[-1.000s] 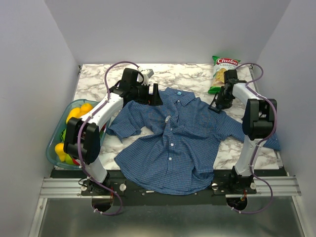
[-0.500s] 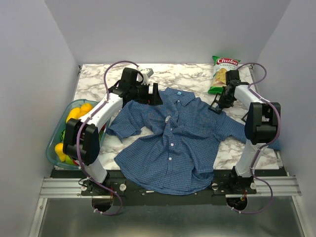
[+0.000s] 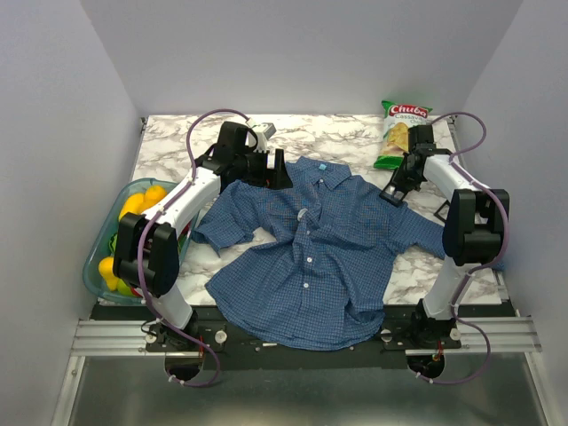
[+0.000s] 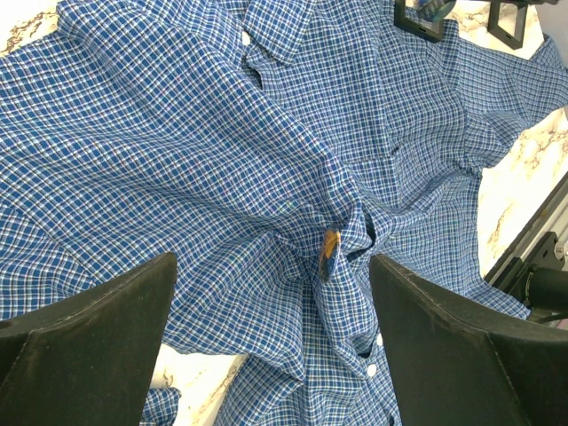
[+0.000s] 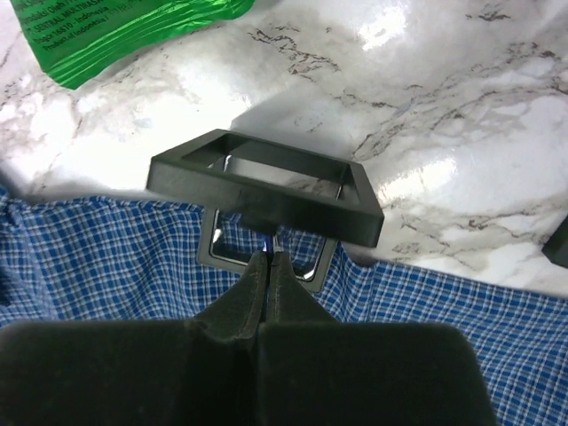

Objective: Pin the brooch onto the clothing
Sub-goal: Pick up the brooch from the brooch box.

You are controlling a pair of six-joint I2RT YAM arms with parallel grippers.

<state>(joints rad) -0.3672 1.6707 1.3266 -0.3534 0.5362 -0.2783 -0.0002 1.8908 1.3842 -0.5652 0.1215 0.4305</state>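
Top external: right hand (image 3: 395,192) newly closed

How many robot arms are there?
2. The left arm reaches over the shirt's far left side; the right arm stands at its right-hand sleeve, near the chip bag.

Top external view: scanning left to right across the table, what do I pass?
Bin of fruit → left gripper → shirt's light-blue neck label → chip bag.
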